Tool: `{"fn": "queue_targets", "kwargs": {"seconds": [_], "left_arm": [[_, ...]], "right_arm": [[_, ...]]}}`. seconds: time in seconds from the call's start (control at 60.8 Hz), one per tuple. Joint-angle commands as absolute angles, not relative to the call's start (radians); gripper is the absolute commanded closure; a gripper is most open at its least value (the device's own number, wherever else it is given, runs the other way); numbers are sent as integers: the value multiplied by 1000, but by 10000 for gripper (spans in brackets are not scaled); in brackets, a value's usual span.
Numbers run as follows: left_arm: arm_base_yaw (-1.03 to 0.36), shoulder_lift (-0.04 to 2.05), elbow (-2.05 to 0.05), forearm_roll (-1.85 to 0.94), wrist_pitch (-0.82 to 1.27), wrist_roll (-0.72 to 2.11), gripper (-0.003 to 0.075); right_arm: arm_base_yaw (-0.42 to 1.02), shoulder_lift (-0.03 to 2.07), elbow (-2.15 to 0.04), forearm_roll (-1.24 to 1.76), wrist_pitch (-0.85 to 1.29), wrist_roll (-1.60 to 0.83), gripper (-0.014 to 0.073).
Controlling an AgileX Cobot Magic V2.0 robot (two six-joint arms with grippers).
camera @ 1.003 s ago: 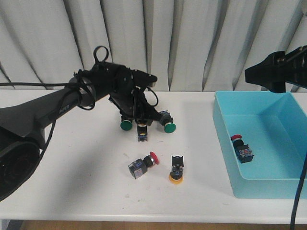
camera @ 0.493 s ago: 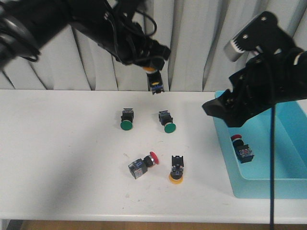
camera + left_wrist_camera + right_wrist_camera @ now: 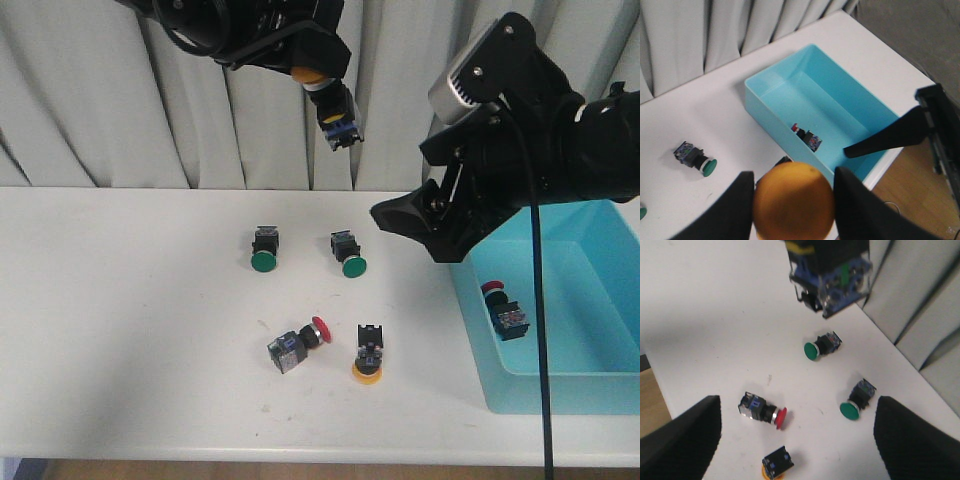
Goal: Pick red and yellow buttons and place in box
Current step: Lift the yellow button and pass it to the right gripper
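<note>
My left gripper [image 3: 322,88] is shut on a yellow button [image 3: 336,118] and holds it high above the table, in front of the curtain. Its yellow cap [image 3: 793,201] sits between the fingers, and its body shows in the right wrist view [image 3: 832,272]. My right gripper [image 3: 410,232] is open and empty [image 3: 797,450], above the table just left of the turquoise box [image 3: 468,300]. A red button [image 3: 300,343] and a second yellow button [image 3: 368,356] lie on the table below it [image 3: 762,410] [image 3: 776,463]. Another red button [image 3: 503,308] lies in the box [image 3: 840,107].
Two green-capped switches [image 3: 263,250] [image 3: 348,254] lie on the table behind the red and yellow buttons; they also show in the right wrist view [image 3: 821,346] [image 3: 857,401]. A grey curtain [image 3: 100,110] hangs behind the table. The table's front edge [image 3: 300,455] is near.
My left gripper has lifted the yellow button from the table, up and slightly right. My right arm has swung left from over the box to above the table.
</note>
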State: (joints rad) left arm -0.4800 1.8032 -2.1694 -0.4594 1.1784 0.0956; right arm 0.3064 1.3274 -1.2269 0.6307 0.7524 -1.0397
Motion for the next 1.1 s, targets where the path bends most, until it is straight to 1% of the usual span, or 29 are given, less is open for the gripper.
{"fn": "queue_targets", "kwargs": {"seconds": [0.0,0.23,0.444,0.625,0.888,0.987,1.036,1.086], "left_arm": [[-502,1727,-2160,-505,1148,116,727],[-509,1668,-2037,-539,1182,173,727],[-509,1660,-2035,-648,1191,266,727],[-509,1660,-2035,-660,1191,288,727],[-509,1660,-2035,-714,1196,289,727],[-509,1660,-2035,-743,1196,289,727],[-509,1660,-2035,-750,1197,289,727],[-509,1660,-2035,-758,1199,290,727]], "right_arm": [[306,1299,-1254,727,698,-1133,0],[304,1296,-1254,728,700,-1171,0],[304,1296,-1254,846,759,-1270,0],[304,1296,-1254,945,805,-1353,0],[304,1296,-1254,952,804,-1371,1],[304,1296,-1254,956,801,-1376,31],[304,1296,-1254,964,797,-1379,68],[304,1296,-1254,977,794,-1383,124]]}}
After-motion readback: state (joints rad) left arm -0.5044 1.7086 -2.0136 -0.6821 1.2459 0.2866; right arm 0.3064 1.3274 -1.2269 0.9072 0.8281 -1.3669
